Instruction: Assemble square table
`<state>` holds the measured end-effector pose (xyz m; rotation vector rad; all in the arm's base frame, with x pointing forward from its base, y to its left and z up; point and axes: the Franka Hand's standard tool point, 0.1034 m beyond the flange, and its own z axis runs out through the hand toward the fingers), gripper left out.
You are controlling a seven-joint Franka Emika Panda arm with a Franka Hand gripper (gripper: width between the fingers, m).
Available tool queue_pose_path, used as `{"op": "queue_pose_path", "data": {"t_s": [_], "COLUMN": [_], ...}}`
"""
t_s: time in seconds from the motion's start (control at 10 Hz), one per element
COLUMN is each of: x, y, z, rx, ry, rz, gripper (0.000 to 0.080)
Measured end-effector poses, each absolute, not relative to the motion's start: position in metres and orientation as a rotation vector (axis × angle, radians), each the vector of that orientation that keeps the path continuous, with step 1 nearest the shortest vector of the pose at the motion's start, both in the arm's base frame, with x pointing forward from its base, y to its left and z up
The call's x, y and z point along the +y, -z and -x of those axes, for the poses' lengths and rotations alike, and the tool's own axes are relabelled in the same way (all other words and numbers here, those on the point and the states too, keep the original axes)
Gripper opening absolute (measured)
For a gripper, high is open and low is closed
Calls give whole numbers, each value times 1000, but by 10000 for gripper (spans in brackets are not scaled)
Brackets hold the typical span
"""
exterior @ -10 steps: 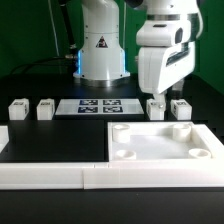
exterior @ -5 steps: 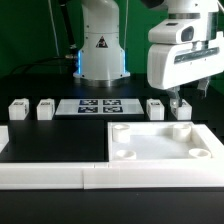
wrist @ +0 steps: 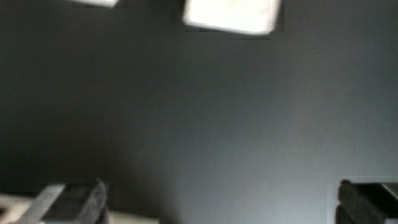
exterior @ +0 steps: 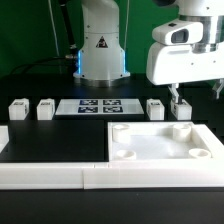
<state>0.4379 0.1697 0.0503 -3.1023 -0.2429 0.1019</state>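
Observation:
The white square tabletop point(exterior: 160, 142) lies flat at the exterior view's right, its round corner sockets facing up. Four short white tagged legs stand in a row behind it: two at the left point(exterior: 17, 110) point(exterior: 45, 109) and two at the right point(exterior: 155, 109) point(exterior: 181, 108). My gripper point(exterior: 176, 97) hangs over bare table near the rightmost leg without touching it. In the blurred wrist view my gripper point(wrist: 222, 205) is open and empty over dark table, with both fingertips point(wrist: 71, 200) far apart. A white leg point(wrist: 233, 14) shows at the wrist view's edge.
The marker board point(exterior: 100, 106) lies between the two pairs of legs. The long low white border rail point(exterior: 90, 178) runs along the front and up the left side. The robot base point(exterior: 100, 45) stands behind the marker board.
My gripper has moved toward the exterior view's right, from above the inner right leg to over bare table near the rightmost leg. Nothing else has moved.

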Motion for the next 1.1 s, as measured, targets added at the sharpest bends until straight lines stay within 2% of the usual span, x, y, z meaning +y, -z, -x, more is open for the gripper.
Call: {"op": "queue_pose_path", "data": {"t_s": [0.3, 0.5, 0.7, 0.8, 1.1], "x": [168, 168, 171, 172, 169], "y": [-52, -52, -42, -35, -34], "z": [-440, -427, -412, -411, -408], "rx": [-291, -245, -214, -218, -214], "ry": [-136, -453, -740, -807, -1105], "rz": [3104, 3129, 3098, 3086, 3023], "gripper": [649, 649, 649, 649, 649]}}
